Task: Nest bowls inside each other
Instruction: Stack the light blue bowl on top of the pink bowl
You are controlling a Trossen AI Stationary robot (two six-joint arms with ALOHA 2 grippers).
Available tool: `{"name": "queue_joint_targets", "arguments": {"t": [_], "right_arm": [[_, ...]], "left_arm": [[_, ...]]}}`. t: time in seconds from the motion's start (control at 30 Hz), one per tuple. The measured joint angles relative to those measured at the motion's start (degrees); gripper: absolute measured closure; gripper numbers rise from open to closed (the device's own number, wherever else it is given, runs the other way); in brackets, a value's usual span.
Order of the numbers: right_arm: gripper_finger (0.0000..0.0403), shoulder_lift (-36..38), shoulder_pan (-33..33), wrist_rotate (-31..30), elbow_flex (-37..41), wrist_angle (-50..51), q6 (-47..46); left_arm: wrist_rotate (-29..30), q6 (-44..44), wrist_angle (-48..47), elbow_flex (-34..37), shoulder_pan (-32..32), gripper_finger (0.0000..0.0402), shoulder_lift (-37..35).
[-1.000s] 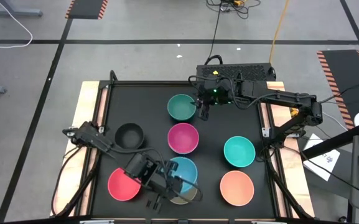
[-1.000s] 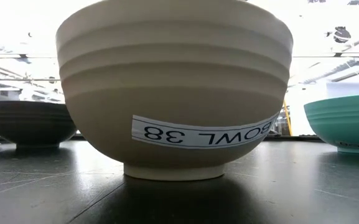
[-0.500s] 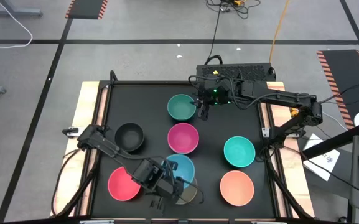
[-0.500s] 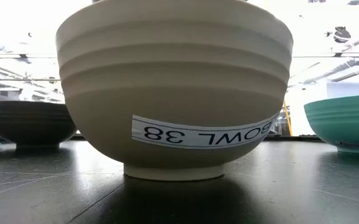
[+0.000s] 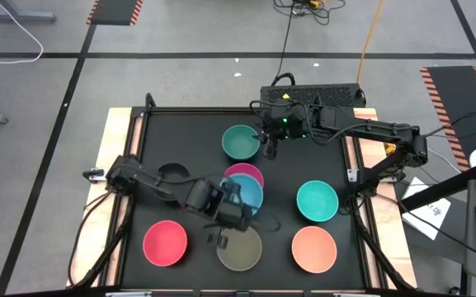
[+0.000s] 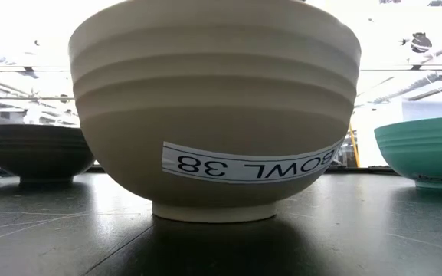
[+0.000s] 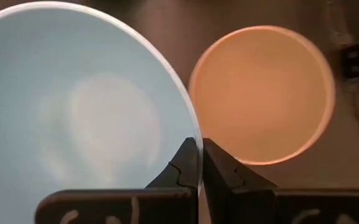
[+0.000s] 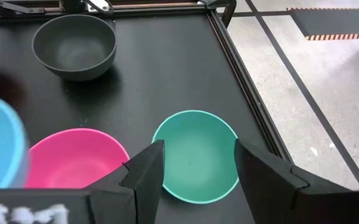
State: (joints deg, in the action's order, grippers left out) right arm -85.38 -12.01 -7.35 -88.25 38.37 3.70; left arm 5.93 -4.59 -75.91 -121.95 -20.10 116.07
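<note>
Left claw, clamped on light blue bowl, now over magenta bowl, olive-grey bowl uncovered.

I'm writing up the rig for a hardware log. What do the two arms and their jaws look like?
Both arms are dark, slim and jointed, with black cables looped alongside. The left gripper ends in black, wedge-shaped jaws on a black bar with faint white markings. The right gripper has broader, angular black jaws, also above a bar with white lettering. A green light glows near the right arm's wrist.
</note>
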Motion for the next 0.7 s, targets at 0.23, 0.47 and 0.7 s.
{"name": "queue_joint_targets", "arguments": {"t": [0.23, 0.47, 0.7], "right_arm": [[0.0216, 0.0, 0.0, 0.1, 0.0, 1.0, 0.3], [0.0216, 0.0, 0.0, 0.1, 0.0, 2.5, 0.7], [0.0216, 0.0, 0.0, 0.1, 0.0, 2.8, 1.4]], "left_arm": [[-1.1, 4.6, -0.6, 0.0, 4.6, 0.0397, 0.0], [-4.3, 6.9, -0.5, 0.1, 8.2, 0.0397, 0.0], [-5.4, 6.9, 0.0, 3.1, 10.9, 0.0396, -0.1]]}}
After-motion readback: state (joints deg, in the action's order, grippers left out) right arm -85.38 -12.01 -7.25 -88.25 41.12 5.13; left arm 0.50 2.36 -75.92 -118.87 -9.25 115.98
